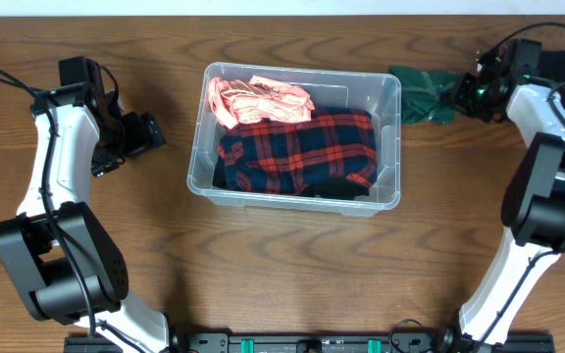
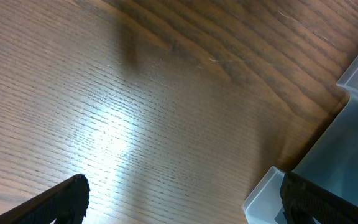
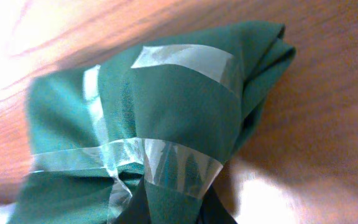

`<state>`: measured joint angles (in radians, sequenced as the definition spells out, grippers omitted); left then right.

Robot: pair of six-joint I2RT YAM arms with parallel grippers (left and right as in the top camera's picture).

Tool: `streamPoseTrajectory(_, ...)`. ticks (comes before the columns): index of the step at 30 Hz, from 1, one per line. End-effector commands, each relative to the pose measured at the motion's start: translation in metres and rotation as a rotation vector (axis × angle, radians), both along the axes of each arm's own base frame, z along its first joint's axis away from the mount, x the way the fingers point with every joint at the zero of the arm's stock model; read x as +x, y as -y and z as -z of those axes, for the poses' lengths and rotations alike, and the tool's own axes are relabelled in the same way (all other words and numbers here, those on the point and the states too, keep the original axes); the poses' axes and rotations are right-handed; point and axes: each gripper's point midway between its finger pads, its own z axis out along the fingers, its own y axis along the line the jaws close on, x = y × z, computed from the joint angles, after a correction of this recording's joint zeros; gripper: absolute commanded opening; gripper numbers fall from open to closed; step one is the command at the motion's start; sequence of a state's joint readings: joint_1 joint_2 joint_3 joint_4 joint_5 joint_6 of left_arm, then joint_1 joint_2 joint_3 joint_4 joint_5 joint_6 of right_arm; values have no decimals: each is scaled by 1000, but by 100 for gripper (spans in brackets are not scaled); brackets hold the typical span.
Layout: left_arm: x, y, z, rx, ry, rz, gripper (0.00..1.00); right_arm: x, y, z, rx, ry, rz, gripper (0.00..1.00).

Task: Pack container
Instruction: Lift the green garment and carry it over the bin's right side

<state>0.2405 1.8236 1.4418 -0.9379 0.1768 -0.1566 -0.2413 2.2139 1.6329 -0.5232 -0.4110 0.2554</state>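
1. The table (image 2: pixel 135 112) is brown wood with lines in it, a bit shiny.
2. The container (image 1: pixel 392 93) is clear, smooth plastic.
3. The green cloth (image 3: pixel 166 112) is soft and matt, with pale stripes on it.
4. The checked cloth (image 1: pixel 297 147) looks soft.
5. The pink cloth (image 1: pixel 258 98) is crinkly.

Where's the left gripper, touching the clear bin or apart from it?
Apart. The overhead view shows a strip of bare tabletop between the left gripper and the bin.

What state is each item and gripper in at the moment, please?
Container: lidless, partly filled.
Plaid shirt: crumpled, inside container.
Pink cloth: crumpled, inside container.
Green bundle: striped, on table, outside container.
Left gripper: open, empty.
Right gripper: at green bundle, holding it.
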Motion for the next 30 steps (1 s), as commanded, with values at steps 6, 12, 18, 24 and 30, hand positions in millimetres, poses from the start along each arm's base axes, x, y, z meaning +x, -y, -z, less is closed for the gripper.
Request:
streamPoseTrajectory(6,-3,-2,2,3,-10,1,98,-20,-20,-178,-41,290,-51,1)
streamPoseTrajectory(12,-3,-2,2,3,-10,1,98,-62,-49,-268,-50,425,-61,1)
streamPoseTrajectory(18,-3,-2,2,3,-10,1,98,-101,-102,-290,1,399,-137,1)
streamPoseTrajectory(24,-3,-2,2,3,-10,1,98,-108,-141,-249,-10,235,-23,1)
streamPoseTrajectory(30,-3,-2,2,3,-10,1,98,-104,-172,-204,-20,198,45,1)
